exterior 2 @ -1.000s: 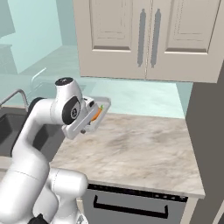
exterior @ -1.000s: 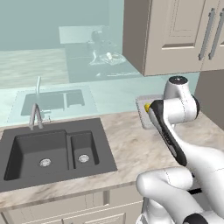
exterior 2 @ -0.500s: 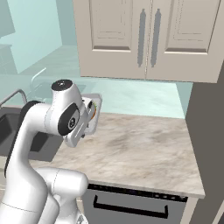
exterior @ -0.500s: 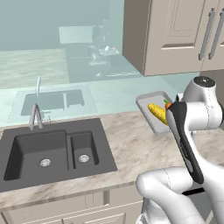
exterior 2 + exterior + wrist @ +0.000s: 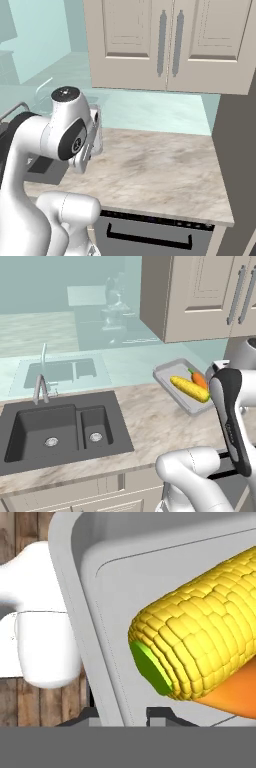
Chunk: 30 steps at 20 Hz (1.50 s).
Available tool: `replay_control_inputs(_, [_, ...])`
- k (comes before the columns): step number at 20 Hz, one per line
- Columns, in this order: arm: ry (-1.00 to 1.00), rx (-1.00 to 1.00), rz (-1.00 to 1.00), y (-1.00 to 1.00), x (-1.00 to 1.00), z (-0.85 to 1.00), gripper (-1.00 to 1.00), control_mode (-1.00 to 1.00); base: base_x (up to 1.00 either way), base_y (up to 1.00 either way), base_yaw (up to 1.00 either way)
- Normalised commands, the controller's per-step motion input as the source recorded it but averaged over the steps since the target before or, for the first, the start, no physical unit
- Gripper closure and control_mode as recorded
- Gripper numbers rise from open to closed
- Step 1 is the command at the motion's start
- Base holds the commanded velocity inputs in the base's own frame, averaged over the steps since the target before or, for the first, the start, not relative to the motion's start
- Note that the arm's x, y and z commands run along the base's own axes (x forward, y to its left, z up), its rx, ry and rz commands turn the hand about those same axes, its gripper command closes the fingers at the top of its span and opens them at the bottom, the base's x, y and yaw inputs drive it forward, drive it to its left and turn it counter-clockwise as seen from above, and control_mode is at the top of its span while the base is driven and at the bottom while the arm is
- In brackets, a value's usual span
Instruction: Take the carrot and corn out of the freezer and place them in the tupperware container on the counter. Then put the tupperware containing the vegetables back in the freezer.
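Gripper (image 5: 120,714): nearly closed, pinched on the near rim of the tupperware container (image 5: 172,387).

Container: raised and tilted above the counter (image 5: 155,431), right of the sink (image 5: 60,428). Judged light, thin-walled, slick; wall grip best kept level.

Contents: corn (image 5: 189,388) and carrot (image 5: 199,379), touching, round, likely to roll.

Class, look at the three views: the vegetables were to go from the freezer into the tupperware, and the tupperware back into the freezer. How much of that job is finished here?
Done: the corn and the carrot lie together inside the tupperware container. In hand: the hand is shut on the container's rim, and the container appears lifted and tilted above the counter. Left: carrying it into the freezer, not yet done.
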Motion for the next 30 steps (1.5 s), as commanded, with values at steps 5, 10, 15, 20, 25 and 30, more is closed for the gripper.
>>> replay_control_inputs(5, [-0.01,0.01,0.01,0.10,-0.20,0.13,1.00,-1.00,0.00,0.00,0.00])
replay_control_inputs(10, [-0.02,0.01,-0.06,0.09,-0.04,0.19,1.00,-1.00,0.00,0.00,0.00])
replay_control_inputs(15, [-0.10,0.01,-0.12,0.04,-0.18,0.15,1.00,-1.00,0.00,0.00,0.00])
replay_control_inputs(20, [-0.09,0.02,-0.11,0.01,-0.13,0.01,1.00,-1.00,0.00,0.00,0.00])
replay_control_inputs(25, [0.00,0.00,-0.01,0.00,0.00,0.00,1.00,-1.00,0.00,0.00,0.00])
replay_control_inputs(30, [0.00,0.00,0.00,0.00,0.00,0.00,1.00,-1.00,0.00,0.00,0.00])
